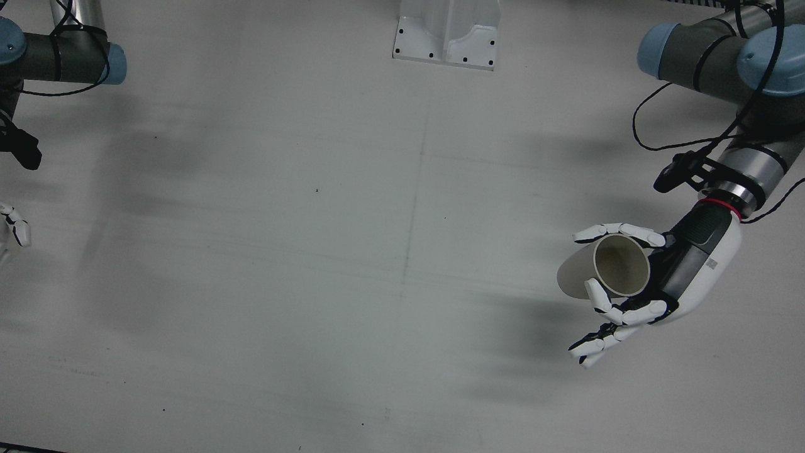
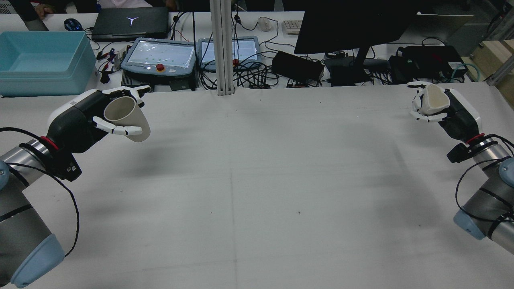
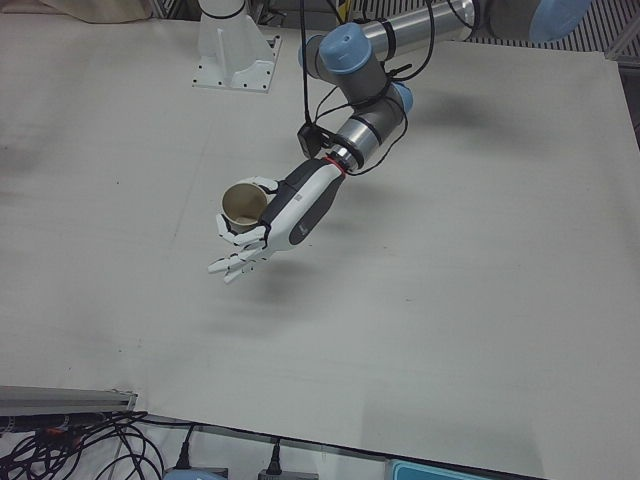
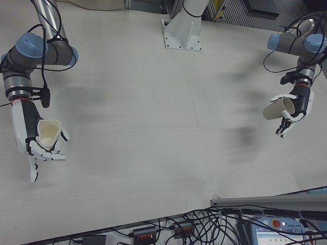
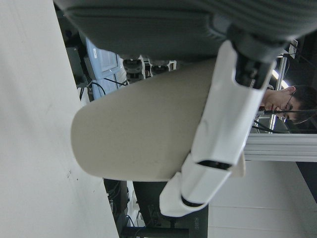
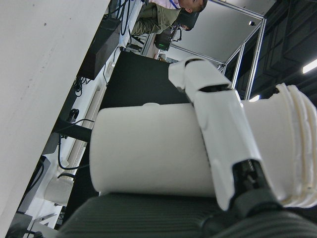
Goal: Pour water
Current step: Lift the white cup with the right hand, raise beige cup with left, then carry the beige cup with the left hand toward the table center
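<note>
Two robot arms hang above a bare white table (image 2: 257,180), each with a cup in its grasp and the two held well apart at opposite sides of the station. The left hand (image 2: 86,118) wraps its white fingers (image 2: 116,129) around a beige paper cup (image 2: 128,118) — the cup is tilted, its open mouth turned back toward the arm and its base pointing out over the table. In the front view the same left hand (image 1: 654,283) shows at the right side, the beige paper cup (image 1: 604,270) raised off the surface with its hollow interior visible; whether it holds any liquid cannot be told.

Across the table, the right hand (image 2: 439,105) grips a white cup (image 2: 435,100), also clear of the tabletop. The right-front view shows this right hand (image 4: 36,143) with the white cup (image 4: 48,132) roughly upright, mouth up, its rim squeezed out of round — the fingers closed about its wall. The right hand view shows ridged rings near the cup's rim.

Beyond the far edge of the table lie a blue bin (image 2: 42,62), a laptop (image 2: 130,22), a dark monitor (image 2: 353,24) and tangled cables (image 2: 257,76).
</note>
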